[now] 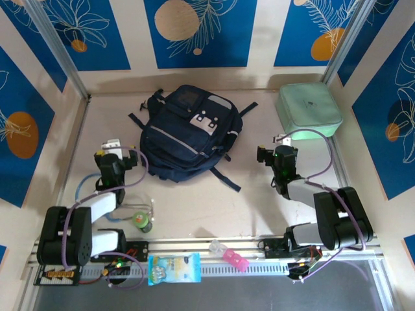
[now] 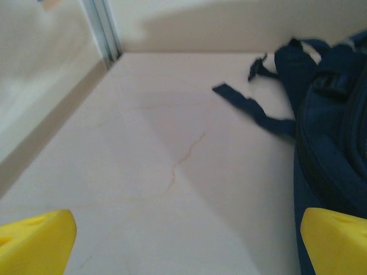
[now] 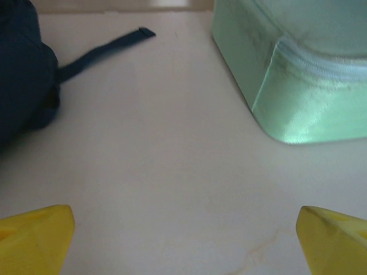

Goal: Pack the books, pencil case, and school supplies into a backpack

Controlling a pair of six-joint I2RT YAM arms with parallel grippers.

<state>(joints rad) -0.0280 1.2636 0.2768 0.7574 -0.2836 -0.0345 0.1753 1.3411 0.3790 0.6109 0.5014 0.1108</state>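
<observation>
The navy-blue backpack lies flat in the middle of the table, buckles up, straps spread out. My left gripper hovers just left of it, open and empty; in the left wrist view the gripper has bare table between its yellow fingertips, and the backpack is at the right. My right gripper is open to the right of the backpack; in its wrist view the gripper also spans bare table, with the backpack at far left. The books are out of view.
A mint-green zipped case sits at the back right, also close ahead in the right wrist view. Near the front rail lie a small green item, a blue-and-yellow packet and a pink piece. Walls enclose the table.
</observation>
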